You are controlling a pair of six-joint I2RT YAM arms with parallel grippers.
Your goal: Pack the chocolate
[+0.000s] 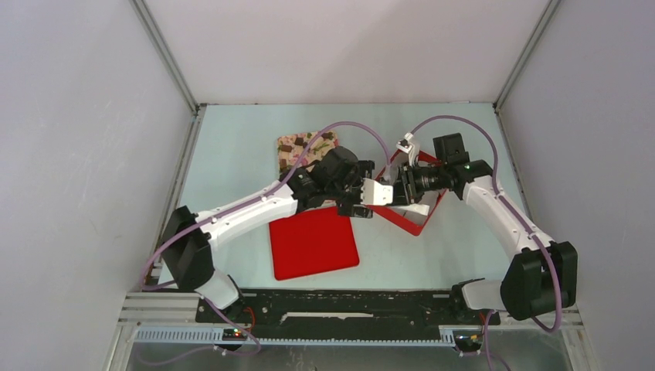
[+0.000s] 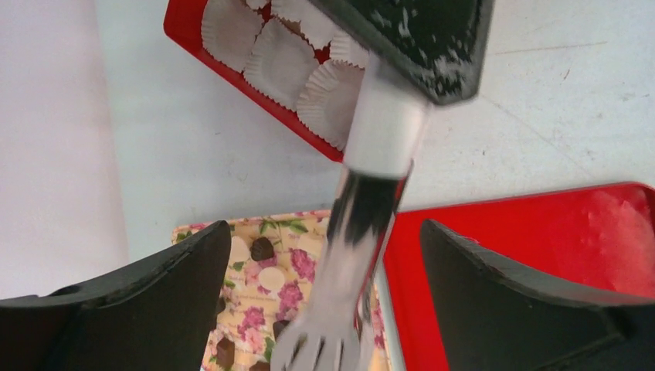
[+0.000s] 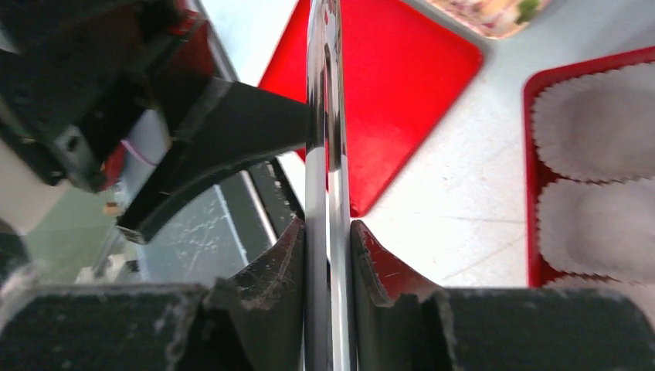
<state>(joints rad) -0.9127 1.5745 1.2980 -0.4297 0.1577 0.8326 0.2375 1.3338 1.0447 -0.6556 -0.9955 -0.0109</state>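
Note:
The chocolate (image 2: 262, 248) lies as small dark and pale lumps on a floral cloth (image 2: 292, 297), seen again at the back of the table (image 1: 305, 147). Metal tongs (image 2: 363, 209) with a white sleeve hang over the cloth's edge. My right gripper (image 3: 328, 228) is shut on the tongs (image 3: 324, 116). My left gripper (image 2: 324, 226) stands open, its fingers wide on either side of the tongs. In the right wrist view one of its fingers meets the tongs higher up. Both grippers meet mid-table, left (image 1: 361, 202), right (image 1: 405, 185).
A red tray (image 2: 232, 73) (image 1: 421, 224) holding white crinkled paper cups (image 2: 278, 58) sits under the right arm. A flat red lid (image 1: 313, 241) lies in front of the cloth. White walls enclose the table on three sides.

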